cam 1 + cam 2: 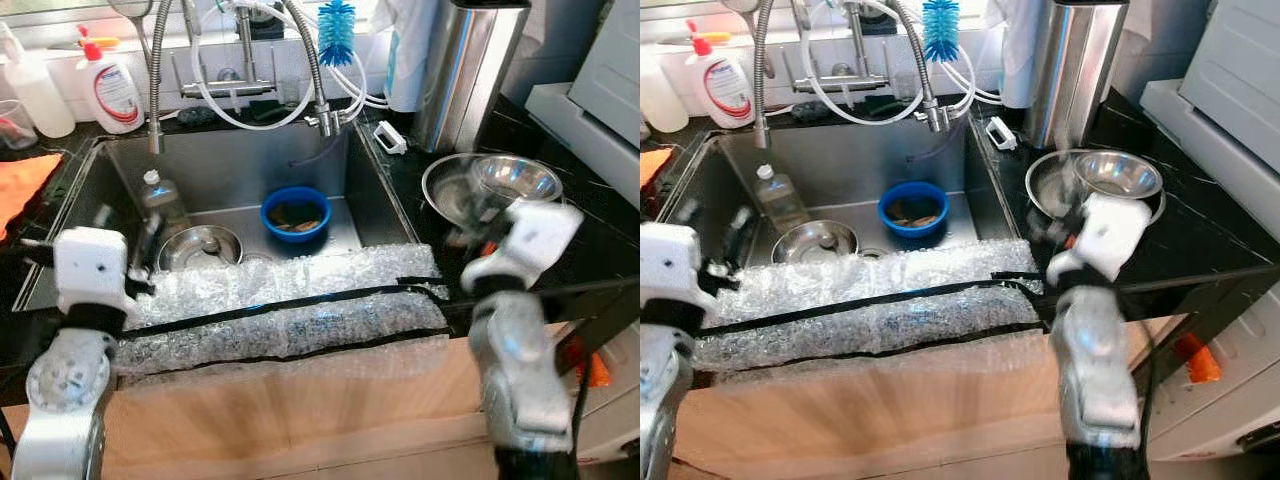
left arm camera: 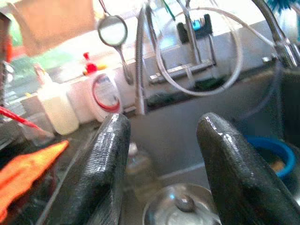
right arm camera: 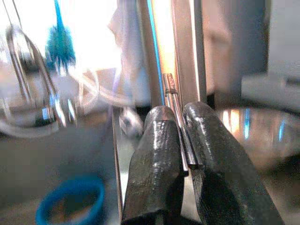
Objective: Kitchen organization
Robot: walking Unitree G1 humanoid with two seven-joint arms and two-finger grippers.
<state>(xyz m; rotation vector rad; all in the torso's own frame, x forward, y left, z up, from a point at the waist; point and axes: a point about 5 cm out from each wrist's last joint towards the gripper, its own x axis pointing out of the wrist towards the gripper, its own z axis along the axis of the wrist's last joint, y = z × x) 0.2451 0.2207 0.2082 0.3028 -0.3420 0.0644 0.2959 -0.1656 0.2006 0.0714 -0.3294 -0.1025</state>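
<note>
While an orange cloth (image 1: 22,185) is lying at the far left of the frame, the left gripper (image 2: 161,173) is hovering at the lower left, over the near edge of the sink (image 1: 230,160), with its fingers (image 2: 105,173) spread apart and holding nothing. At the center of the frame, a clear bottle (image 1: 160,198), a steel lid (image 1: 200,247) and a blue bowl (image 1: 296,213) are sitting in the sink. Right of center, the right gripper (image 3: 183,145) is pinching a thin metal utensil (image 3: 174,105) between closed fingers. Just beyond it, at the right, two steel bowls (image 1: 515,177) are nesting on the black counter (image 1: 590,240).
</note>
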